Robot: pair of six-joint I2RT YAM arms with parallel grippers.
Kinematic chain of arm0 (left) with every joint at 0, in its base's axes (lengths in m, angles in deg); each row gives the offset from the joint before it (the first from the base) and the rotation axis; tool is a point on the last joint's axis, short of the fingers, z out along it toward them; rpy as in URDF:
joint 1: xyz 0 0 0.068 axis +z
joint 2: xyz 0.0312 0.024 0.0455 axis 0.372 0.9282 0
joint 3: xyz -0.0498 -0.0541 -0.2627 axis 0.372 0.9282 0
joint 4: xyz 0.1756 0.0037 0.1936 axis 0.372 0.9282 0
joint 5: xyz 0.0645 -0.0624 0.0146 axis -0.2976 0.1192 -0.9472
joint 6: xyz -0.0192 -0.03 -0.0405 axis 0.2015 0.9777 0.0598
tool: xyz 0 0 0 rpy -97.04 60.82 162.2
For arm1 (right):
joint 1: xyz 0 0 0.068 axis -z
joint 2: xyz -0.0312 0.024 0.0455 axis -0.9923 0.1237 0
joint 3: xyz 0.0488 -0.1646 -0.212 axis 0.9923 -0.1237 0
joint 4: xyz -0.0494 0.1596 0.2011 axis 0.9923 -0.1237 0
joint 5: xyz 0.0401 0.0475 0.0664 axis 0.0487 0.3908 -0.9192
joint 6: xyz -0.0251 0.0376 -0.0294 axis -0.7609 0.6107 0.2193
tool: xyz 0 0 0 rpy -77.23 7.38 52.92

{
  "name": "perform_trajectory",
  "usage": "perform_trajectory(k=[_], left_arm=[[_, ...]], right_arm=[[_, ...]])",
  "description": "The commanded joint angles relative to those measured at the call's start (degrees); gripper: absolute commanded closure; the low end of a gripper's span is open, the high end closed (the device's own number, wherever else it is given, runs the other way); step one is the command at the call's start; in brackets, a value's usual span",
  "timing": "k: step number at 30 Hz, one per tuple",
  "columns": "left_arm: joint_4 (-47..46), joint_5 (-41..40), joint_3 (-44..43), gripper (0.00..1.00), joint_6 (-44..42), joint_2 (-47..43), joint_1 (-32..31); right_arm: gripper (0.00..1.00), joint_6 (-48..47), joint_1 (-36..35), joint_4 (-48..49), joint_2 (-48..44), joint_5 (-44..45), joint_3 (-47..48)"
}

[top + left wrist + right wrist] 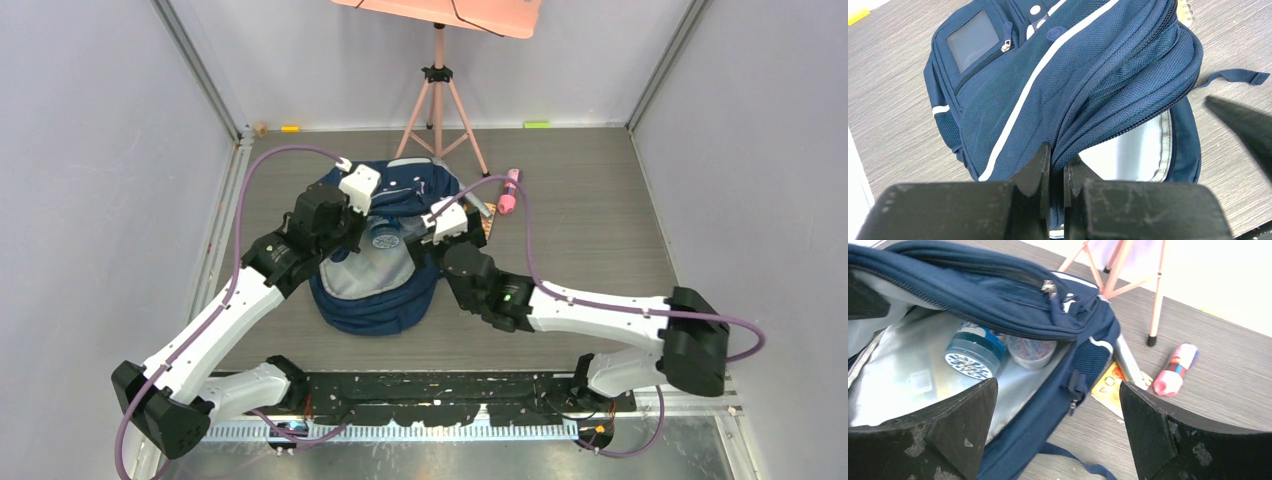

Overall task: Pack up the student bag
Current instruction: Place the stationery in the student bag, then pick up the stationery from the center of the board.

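evidently the packing is midway: the student bag (385,300) lies in the middle of the table (600,250) between the two arms, its main compartment unzipped and gaping toward the right arm. the left gripper (1056,170) has its jaws nearly together, pinching the fabric edge of the upper flap by the zip and holding the mouth open. the right gripper (1058,387) hangs at that mouth with its fingers spread wide and nothing between them. on the grey lining inside sit a blue-lidded jar (973,352) and, just beside it, a clear tub (1030,351) of small coloured bits. outside, near the bag's far right side, lie a pink marker (1175,370) and a spiral notebook (1110,385), partly tucked against the bag. i judge the next move is for the right arm to swing out to one of these, close on it and carry it back through the opening, while the left keeps the flap lifted; the notebook lies flat and may be awkward to pinch. no writing can be read: the jar lid shows only a white pattern, the notebook cover is too blurred, and the pocket window (973,40) looks blank.
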Motion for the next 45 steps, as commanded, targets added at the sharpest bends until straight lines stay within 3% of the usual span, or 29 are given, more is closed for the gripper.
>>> perform_trajectory(k=[1,5,10,15,19,26,34,45], left_arm=[[-7.7,2.8,-3.8,1.0,2.5,-2.8,-0.5],[-7.8,2.7,-3.8,1.0,2.5,-2.8,-0.5],[-7.8,3.0,-3.8,1.0,2.6,-2.7,-0.5],[-7.8,3.1,-3.8,1.0,2.6,-2.6,-0.5],[-7.7,3.2,-3.8,1.0,2.6,-2.5,-0.5],[-7.7,3.0,-3.8,1.0,2.5,-2.6,-0.5],[-7.6,3.0,-3.8,1.0,2.4,-2.6,-0.5],[-7.5,3.3,-3.9,1.0,2.5,-2.2,-0.5]], right_arm=[[0.02,2.9,0.6,-11.6,-6.1,3.7,1.2],[0.02,7.7,4.4,-26.4,-8.5,5.1,6.0],[0.01,17.3,15.6,-42.1,-9.0,2.1,12.0],[0.01,25.5,30.8,-49.6,-3.5,-9.3,15.8],[0.04,27.6,39.2,-51.0,4.7,-18.1,19.7],[0.09,27.9,47.5,-46.8,20.5,-26.4,27.5],[0.17,26.8,50.5,-45.8,32.7,-30.5,36.1],[0.2,25.9,50.6,-45.6,39.2,-33.4,41.5]])
